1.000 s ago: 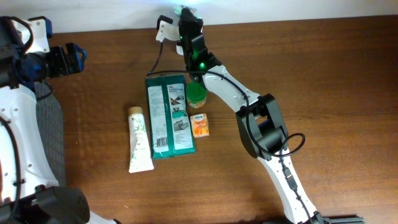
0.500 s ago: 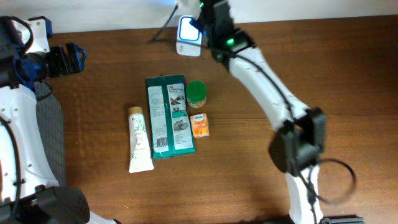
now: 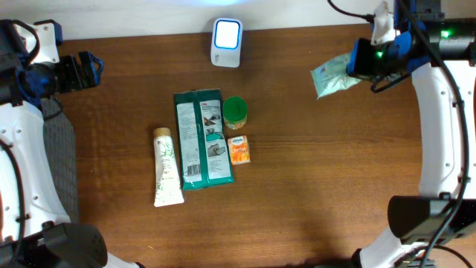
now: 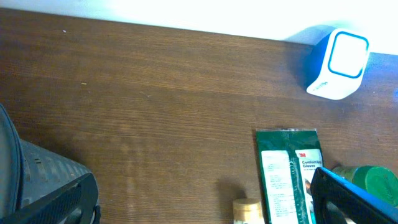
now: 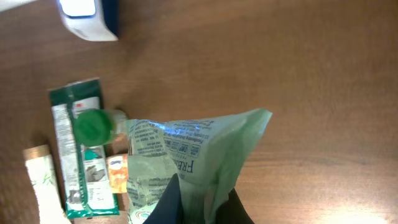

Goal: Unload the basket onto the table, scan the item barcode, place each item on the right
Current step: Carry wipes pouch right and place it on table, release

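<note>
Overhead | right end effector [image 3: 357,62] clamps crinkled pale-green printed packet [image 3: 332,77] | left end effector [image 3: 94,68] spread wide

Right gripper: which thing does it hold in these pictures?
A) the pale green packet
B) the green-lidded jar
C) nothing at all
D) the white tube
A: the right gripper is shut on the packet near the table's right side, while the tube and the jar lie untouched in the middle.
</note>
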`<control>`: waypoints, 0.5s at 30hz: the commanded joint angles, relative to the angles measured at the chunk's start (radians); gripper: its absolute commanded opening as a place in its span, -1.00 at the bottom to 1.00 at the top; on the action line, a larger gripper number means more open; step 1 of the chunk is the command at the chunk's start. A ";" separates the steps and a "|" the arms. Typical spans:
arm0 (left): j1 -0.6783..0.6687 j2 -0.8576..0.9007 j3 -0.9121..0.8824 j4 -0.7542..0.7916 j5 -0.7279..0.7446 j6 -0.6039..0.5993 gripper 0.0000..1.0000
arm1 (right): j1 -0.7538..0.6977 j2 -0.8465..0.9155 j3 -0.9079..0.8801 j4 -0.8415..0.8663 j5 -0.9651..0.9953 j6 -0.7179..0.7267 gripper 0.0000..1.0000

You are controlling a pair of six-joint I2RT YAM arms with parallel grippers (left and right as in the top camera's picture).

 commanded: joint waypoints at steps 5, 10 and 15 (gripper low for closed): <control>0.004 -0.006 0.013 0.002 0.000 0.003 0.98 | -0.086 0.080 -0.278 0.115 -0.029 0.012 -0.92; 0.004 -0.006 0.013 0.002 0.000 0.003 0.98 | -0.146 0.081 -0.461 0.334 -0.029 0.012 -0.92; 0.004 -0.006 0.013 0.002 0.000 0.003 0.98 | -0.182 0.089 -0.642 0.605 -0.020 0.011 -0.91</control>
